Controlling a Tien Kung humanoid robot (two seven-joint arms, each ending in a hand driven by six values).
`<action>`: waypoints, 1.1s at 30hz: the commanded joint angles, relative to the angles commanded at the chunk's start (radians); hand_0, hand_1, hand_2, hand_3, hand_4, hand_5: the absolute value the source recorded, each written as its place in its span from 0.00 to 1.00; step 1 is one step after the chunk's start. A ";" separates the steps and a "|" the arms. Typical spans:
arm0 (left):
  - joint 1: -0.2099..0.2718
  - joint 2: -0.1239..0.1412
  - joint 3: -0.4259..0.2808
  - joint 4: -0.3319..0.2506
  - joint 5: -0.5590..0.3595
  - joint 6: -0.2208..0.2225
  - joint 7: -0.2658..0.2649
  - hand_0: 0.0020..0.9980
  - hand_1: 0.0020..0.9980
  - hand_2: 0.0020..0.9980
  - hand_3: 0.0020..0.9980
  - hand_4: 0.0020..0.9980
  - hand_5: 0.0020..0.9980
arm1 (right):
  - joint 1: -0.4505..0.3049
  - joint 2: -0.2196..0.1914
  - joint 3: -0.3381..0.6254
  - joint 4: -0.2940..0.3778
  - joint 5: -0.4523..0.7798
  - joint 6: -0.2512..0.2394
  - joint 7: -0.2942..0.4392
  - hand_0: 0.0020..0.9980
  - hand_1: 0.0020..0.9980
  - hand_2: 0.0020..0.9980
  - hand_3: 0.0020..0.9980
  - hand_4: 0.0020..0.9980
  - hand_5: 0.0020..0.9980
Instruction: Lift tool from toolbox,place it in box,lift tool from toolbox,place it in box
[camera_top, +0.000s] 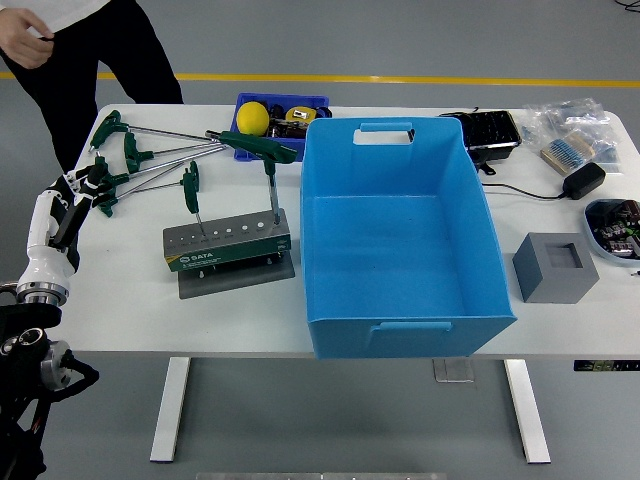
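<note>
Presently, left white-and-black five-fingered hand (88, 185) at tabletop's left edge, fingers closing on green handle of loose T-handle hex key (128, 180); no lift under way. Two keys stand upright in grey metal tool stand (228, 245). Big blue plastic box (400, 235) empty, mid-table. Next: hand stays still at loose keys. White tabletop (130, 320); grey floor, yellow line; person at far-left corner.

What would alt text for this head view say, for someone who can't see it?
A large empty blue box sits mid-table beside a grey tool stand holding two green T-handle wrenches; more lie loose behind. The robot's left hand reaches toward those from the table's left edge.
</note>
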 joint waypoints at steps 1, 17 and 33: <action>0.000 0.000 0.000 0.000 -0.002 0.000 0.001 0.67 0.66 0.72 0.67 1.00 0.69 | 0.000 0.000 -0.001 0.000 0.002 0.000 0.001 0.67 0.65 0.72 0.59 0.83 0.78; 0.000 -0.002 -0.003 0.001 -0.004 -0.001 0.006 0.66 0.66 0.73 0.65 0.91 0.51 | 0.000 -0.001 -0.001 0.000 0.000 0.001 0.000 0.67 0.65 0.72 0.59 0.83 0.78; 0.001 0.000 0.002 -0.018 -0.033 -0.012 -0.021 0.73 0.76 0.84 0.82 1.00 0.69 | 0.001 -0.001 0.002 0.000 -0.003 -0.001 -0.001 0.67 0.65 0.72 0.59 0.83 0.77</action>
